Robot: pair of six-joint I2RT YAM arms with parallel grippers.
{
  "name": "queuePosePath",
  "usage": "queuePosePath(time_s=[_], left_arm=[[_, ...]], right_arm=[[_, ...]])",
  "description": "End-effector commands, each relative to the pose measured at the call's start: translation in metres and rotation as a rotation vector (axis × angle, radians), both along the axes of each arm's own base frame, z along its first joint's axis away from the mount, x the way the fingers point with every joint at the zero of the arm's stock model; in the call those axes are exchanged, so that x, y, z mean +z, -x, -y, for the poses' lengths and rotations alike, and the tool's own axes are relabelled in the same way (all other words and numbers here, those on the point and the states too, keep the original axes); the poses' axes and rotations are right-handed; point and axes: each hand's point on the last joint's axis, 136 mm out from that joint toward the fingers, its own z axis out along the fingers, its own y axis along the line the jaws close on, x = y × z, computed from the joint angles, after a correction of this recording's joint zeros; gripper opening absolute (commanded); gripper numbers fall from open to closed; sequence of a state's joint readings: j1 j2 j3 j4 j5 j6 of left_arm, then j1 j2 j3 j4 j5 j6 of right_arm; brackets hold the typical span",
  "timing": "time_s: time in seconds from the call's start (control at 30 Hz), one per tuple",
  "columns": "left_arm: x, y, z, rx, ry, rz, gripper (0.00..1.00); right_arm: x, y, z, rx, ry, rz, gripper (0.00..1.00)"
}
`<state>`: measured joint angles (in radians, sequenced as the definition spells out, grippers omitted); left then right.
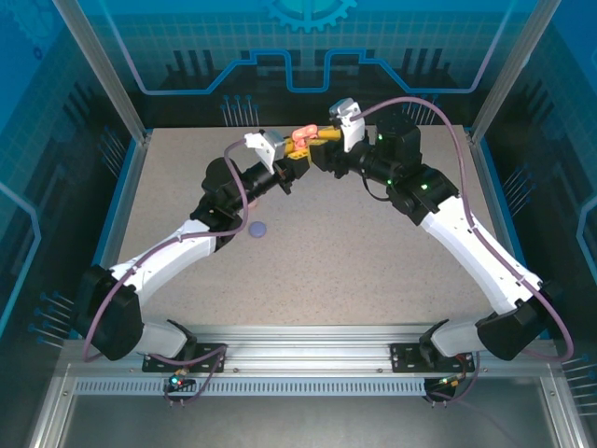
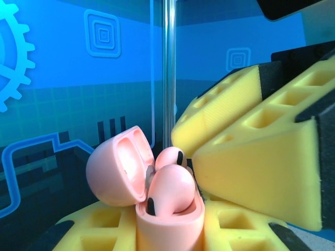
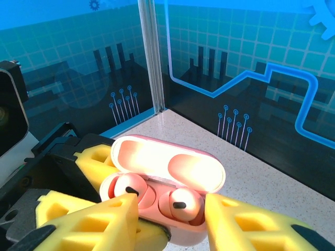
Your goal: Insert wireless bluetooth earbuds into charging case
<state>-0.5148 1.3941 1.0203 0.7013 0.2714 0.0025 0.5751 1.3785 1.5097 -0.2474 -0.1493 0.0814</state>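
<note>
Pink pebble-shaped plastic charging case (image 3: 172,172), lid open, clamped in left gripper (image 2: 170,232). Half-spread, empty right gripper (image 3: 171,205) faces its mouth, just beside it. Both pale pink earbuds (image 3: 186,204) sit in its wells.

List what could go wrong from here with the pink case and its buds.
1. The front bud looks to sit high in the pink case. Closing the lid now might jam on it or pop it out.
2. The left claw grips only the case's lower body. A push from the open right claw beside it could tilt the case or make it slip and fall to the table.
</note>
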Motion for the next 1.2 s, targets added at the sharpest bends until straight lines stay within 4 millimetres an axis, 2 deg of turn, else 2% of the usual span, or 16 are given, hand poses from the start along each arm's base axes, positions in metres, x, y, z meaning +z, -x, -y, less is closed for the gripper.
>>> queuePosePath(time_s=[0.0,0.17,0.33,0.47,0.67,0.77,0.97,1.17], left_arm=[[0.03,0.005,0.0,-0.006,0.034,0.093,0.0],[0.031,0.006,0.001,-0.009,0.034,0.093,0.0],[0.029,0.005,0.001,-0.007,0.031,0.087,0.0],[0.026,0.005,0.001,-0.007,0.027,0.085,0.0],[0.025,0.004,0.001,-0.003,0.026,0.084,0.0],[0.024,0.005,0.001,-0.005,0.024,0.086,0.0],[0.019,0.005,0.003,-0.014,0.018,0.081,0.0],[0.009,0.006,0.007,-0.043,0.011,0.058,0.0]], right_arm=[[0.0,0.008,0.006,0.008,-0.002,-0.019,0.39],[0.003,0.012,0.007,0.011,-0.012,-0.018,0.4],[0.008,0.017,0.007,0.033,-0.033,-0.021,0.48],[0.022,0.022,0.011,0.041,-0.105,-0.03,0.56],[0.052,0.019,0.028,-0.006,-0.28,-0.055,0.6],[0.059,0.014,0.037,-0.04,-0.319,-0.079,0.61],[0.045,-0.014,0.053,-0.161,-0.272,-0.202,0.62],[0.024,-0.043,0.053,-0.22,-0.155,-0.359,0.61]])
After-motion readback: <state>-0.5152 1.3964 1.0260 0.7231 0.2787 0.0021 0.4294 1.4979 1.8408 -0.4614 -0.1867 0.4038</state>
